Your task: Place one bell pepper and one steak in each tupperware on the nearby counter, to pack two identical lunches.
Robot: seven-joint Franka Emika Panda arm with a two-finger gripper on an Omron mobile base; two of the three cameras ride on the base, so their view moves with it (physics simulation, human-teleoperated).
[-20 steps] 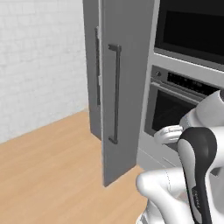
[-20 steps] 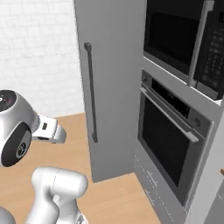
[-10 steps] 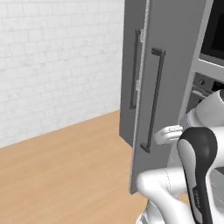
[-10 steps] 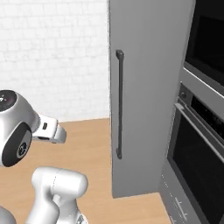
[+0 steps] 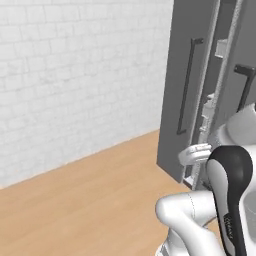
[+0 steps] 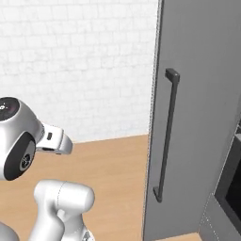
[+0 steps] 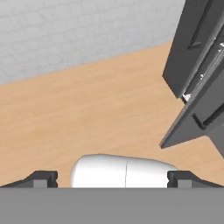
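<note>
One white brick wall (image 5: 75,75) fills the back, wood floor (image 5: 90,200) below it. I see tall grey cabinet doors (image 6: 202,117) with a dark bar handle (image 6: 165,136) at right, one door (image 5: 187,85) ajar. My jaws (image 7: 111,179) stand wide, holding nothing, fingertips (image 7: 41,178) well apart over bare floor. Peppers, steaks, tupperware: can't tell where.

The arm (image 5: 200,220) is glossy white, built of rounded tubular links. A black oval joint cover (image 5: 231,190) at 4 o'clock in the left base view carries small pale lettering. In the right base view, a dark round cap (image 6: 21,160) sits at 9 o'clock, above a white cylindrical link (image 6: 61,202).
</note>
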